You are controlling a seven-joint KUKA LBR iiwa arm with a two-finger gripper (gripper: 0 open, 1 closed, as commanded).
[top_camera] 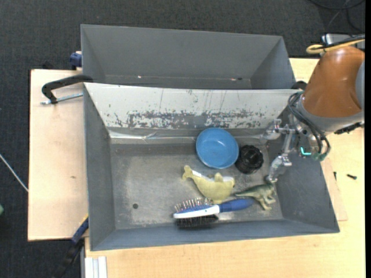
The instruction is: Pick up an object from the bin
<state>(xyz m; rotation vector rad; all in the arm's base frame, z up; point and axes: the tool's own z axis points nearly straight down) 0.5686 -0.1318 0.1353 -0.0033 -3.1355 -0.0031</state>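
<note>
My gripper (279, 162) hangs over the right side of the bin, reaching in from the right. Its lower end sits just right of a black round cap-like thing (250, 158) and just above a small green toy dinosaur (262, 194) that lies on the bin floor. I see nothing held in it. A blue bowl (217, 147) stands left of the black thing, near the back wall.
A pale yellow rubber toy (210, 183) lies in front of the bowl. A hairbrush with a blue handle (204, 211) lies along the front wall. The arm's orange cover stands over the bin's right rim.
</note>
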